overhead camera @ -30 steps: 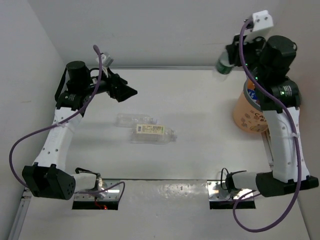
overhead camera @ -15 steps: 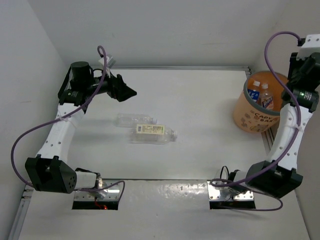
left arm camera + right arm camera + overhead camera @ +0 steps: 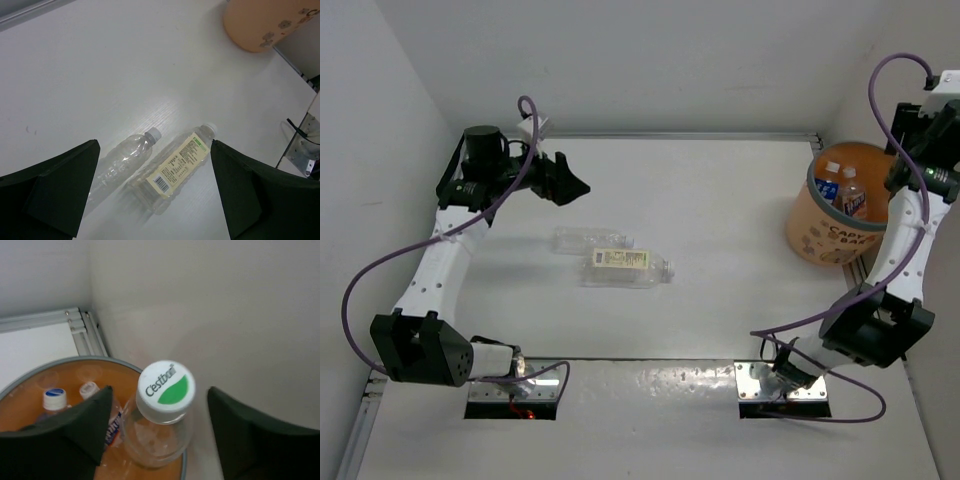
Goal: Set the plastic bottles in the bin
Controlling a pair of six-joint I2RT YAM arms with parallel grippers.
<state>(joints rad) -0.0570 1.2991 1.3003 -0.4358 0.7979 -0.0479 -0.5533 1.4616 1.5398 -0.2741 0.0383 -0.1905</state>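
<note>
Two plastic bottles lie side by side mid-table: a nearly unlabelled one (image 3: pixel 582 240) (image 3: pixel 125 157) and a cream-labelled one (image 3: pixel 625 265) (image 3: pixel 175 167). My left gripper (image 3: pixel 575 185) (image 3: pixel 154 142) hangs open above and behind them, touching neither. My right gripper (image 3: pixel 160 390) is over the orange bin (image 3: pixel 820 235) (image 3: pixel 60 365) at the far right. Its jaws are open around a clear bottle (image 3: pixel 155 435) with a white and green cap, and a gap shows at the right finger (image 3: pixel 250 435). Two more bottles (image 3: pixel 825 188) (image 3: pixel 853 202) stand inside the bin.
Walls close in the table at the back, left and right; the bin sits hard against the right wall (image 3: pixel 225 315). A metal rail (image 3: pixel 85 332) runs along the table edge beside the bin. Both arm bases and their purple cables (image 3: pixel 380 275) occupy the near edge.
My right arm swung from the back over to the bin with the bottle, and its jaws have opened around it. The left arm shifted only slightly.
</note>
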